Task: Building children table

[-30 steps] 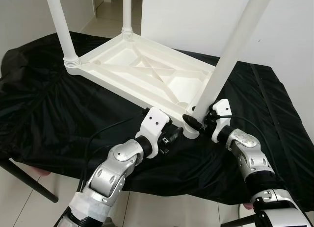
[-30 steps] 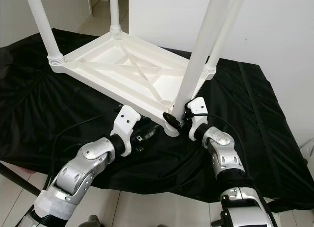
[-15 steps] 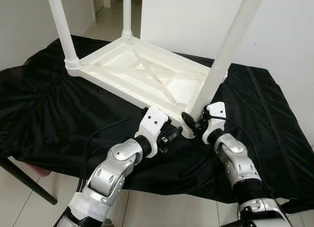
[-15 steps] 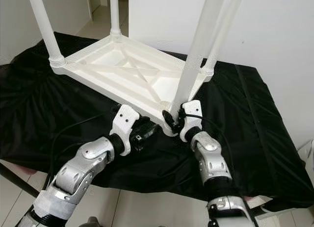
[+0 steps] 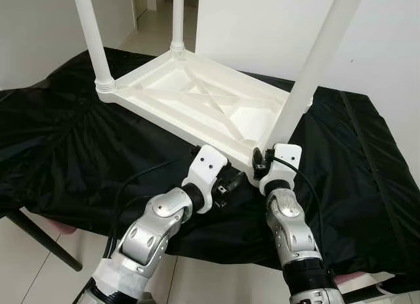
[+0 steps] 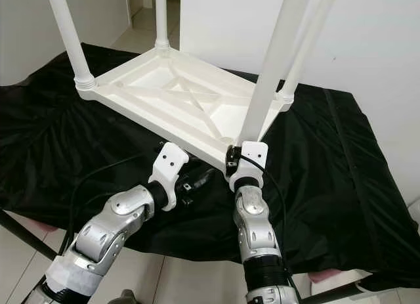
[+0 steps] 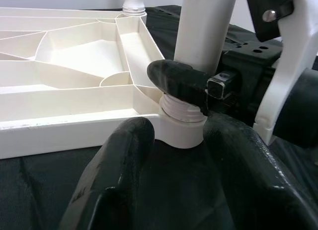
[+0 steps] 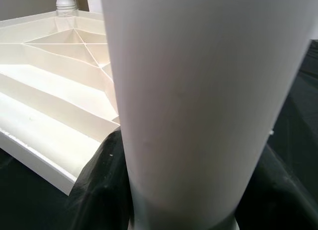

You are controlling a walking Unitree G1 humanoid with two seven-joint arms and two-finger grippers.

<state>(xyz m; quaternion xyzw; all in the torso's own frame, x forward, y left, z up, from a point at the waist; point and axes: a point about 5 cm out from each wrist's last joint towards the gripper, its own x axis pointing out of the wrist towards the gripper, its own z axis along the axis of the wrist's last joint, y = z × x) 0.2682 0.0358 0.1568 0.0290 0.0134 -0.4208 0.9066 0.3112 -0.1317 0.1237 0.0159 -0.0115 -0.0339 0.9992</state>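
Note:
A white plastic children's table [image 5: 197, 104] lies upside down on a black cloth [image 5: 79, 153], its legs pointing up. The near leg [image 5: 308, 87] stands in the corner socket [image 7: 181, 128] closest to me. My right gripper [image 5: 257, 165] is shut on this leg just above the socket; its fingers [image 8: 99, 190] wrap both sides of the leg [image 8: 198, 91]. My left gripper [image 7: 174, 155] hovers low over the cloth just in front of the same corner, open, with its fingers [image 7: 124, 160] apart from the socket and holding nothing.
The cloth-covered surface ends close to my body, with pale floor [image 5: 39, 278] below. A black metal leg [image 5: 39, 241] slants at lower left. A black cable [image 5: 131, 182] loops by my left forearm. A white wall [image 5: 262, 28] stands behind the table.
My right forearm has swung in from the right to stand almost straight under the near leg, still gripping its base. The left gripper has barely moved. The camera has shifted a little.

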